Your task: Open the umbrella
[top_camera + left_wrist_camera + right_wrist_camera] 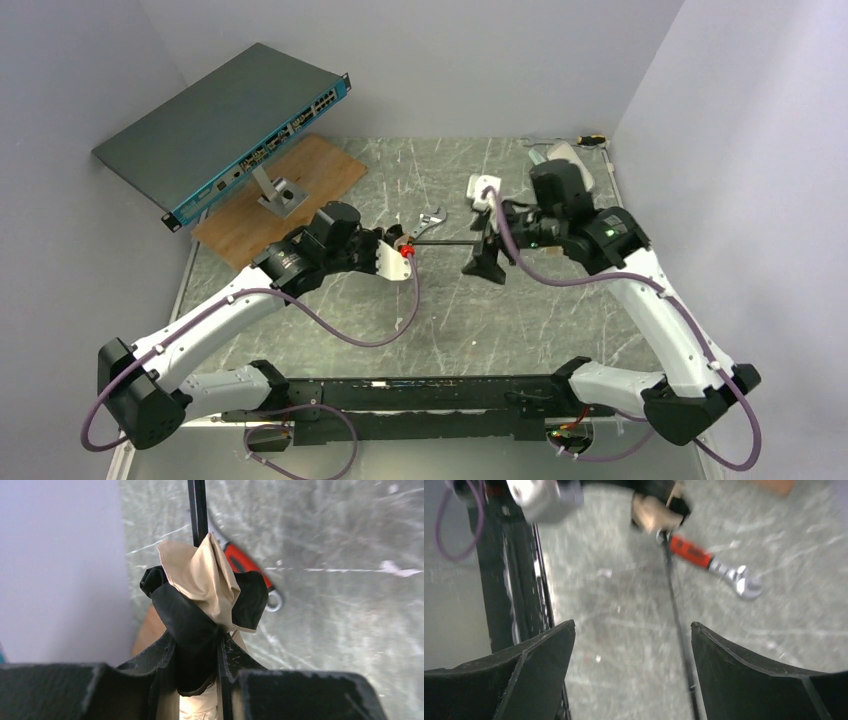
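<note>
The umbrella (200, 580) is folded, a bunch of cream-tan and black fabric. My left gripper (197, 655) is shut on that bunch, left of the table's middle in the top view (385, 257). Its thin black shaft (445, 243) runs right toward my right gripper (487, 255). In the right wrist view the right gripper (632, 624) is open, and the shaft (676, 625) passes between its fingers, close to the right finger (744, 675), touching neither. The umbrella's fabric (656, 510) shows at the far end. The knob handle is out of view.
A red-handled adjustable wrench (428, 222) lies on the table under the shaft. A network switch (225, 125) on a stand sits over a wooden board (310, 175) at the back left. A pale oblong case (565, 155) lies at the back right.
</note>
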Robot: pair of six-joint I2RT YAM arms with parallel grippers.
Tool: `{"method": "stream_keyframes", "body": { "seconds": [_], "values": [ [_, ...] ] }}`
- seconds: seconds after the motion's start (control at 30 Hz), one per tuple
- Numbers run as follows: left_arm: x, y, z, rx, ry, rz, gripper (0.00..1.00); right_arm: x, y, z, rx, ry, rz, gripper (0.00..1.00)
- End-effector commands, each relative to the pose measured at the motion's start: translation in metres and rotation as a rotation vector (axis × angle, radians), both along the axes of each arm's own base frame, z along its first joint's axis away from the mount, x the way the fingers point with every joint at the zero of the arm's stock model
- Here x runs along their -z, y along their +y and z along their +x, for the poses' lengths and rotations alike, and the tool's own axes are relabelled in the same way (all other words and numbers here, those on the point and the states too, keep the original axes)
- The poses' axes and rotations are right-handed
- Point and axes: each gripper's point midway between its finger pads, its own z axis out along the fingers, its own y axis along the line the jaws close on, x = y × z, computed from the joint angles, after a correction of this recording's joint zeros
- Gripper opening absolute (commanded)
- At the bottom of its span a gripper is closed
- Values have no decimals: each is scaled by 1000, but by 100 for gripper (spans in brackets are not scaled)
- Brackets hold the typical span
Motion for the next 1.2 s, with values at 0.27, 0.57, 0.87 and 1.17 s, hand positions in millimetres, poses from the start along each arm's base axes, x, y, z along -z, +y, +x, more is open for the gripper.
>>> {"method": "stream_keyframes", "body": {
  "seconds": [0.27,0.57,0.87,1.17],
  "values": [
    [-37,12,32,-40,-368,138,0,96,-66,31,234,-32,-489,81],
    [-25,19,28,-62,-316,155,0,118,-96,15,231,90,-693,81],
    [-12,23,16,-42,-275,146,0,147,-136,12,300,42,-860,87],
    [-4,22,4,11,-235,130,0,152,-144,14,320,-2,-871,87]
  ]
}}
